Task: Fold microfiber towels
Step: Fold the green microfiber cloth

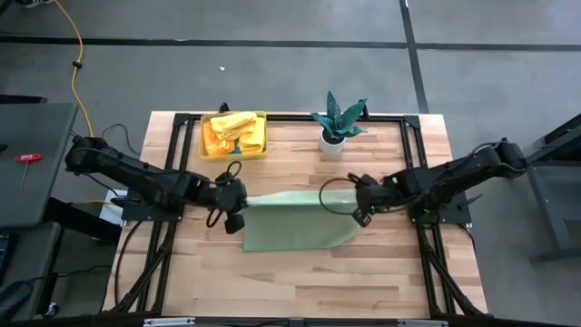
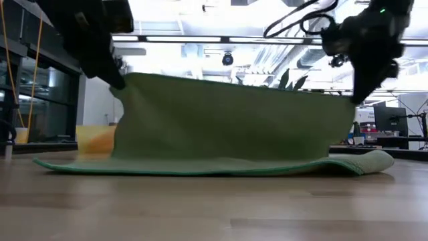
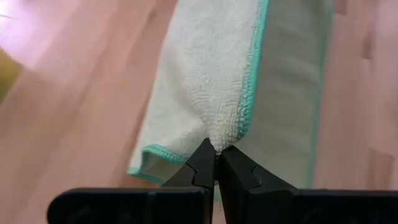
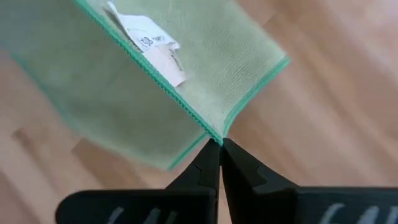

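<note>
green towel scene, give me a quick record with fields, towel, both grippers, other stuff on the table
towel: light green towel, far edge lifted off the table, near part lying flat
left gripper: shut on one lifted corner
right gripper: shut on the other lifted corner
tag: white label on the towel
bin: yellow bin at the far edge, holding orange and yellow cloths
plant: potted plant beside the bin

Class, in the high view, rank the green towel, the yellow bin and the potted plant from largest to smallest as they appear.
1. Green towel, clearly largest.
2. Yellow bin.
3. Potted plant, a little smaller than the bin, though its raised leaves sit nearer the camera, so that gap is uncertain.
</note>
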Controlling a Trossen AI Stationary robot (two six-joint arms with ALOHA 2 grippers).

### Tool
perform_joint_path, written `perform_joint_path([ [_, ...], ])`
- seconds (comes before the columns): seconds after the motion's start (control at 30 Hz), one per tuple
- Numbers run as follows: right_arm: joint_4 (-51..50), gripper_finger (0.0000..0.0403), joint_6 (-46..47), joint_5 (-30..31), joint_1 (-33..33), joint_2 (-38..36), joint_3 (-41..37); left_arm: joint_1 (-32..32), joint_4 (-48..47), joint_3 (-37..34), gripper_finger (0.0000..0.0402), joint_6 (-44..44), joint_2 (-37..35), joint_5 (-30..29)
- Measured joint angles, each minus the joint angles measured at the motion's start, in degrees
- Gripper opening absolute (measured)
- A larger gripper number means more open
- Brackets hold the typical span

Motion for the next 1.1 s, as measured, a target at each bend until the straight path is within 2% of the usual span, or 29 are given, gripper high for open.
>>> perform_joint_path([
  [0.23, 1.12, 0.0000, 8.61, -0.85, 6.73, -0.02, 0.00, -6.05, 0.10, 0.04, 0.0000, -5.45, 1.56, -0.22],
  [0.5, 3.93, 0.0000, 14.90, -0.37, 10.95, 0.51, -0.59, -10.94, 0.66, 0.04, 0.0000, -8.49, 6.49, -0.22],
  [0.77, 4.66, 0.0000, 14.90, -0.39, 11.81, 4.24, -0.66, -13.52, 3.46, 0.04, 0.0002, -9.18, 12.08, -0.11],
  [1.1, 4.99, 0.0000, 10.79, 0.34, 11.79, 6.99, -0.68, -14.11, 5.01, 0.00, 0.0022, -9.23, 14.29, 0.03],
])
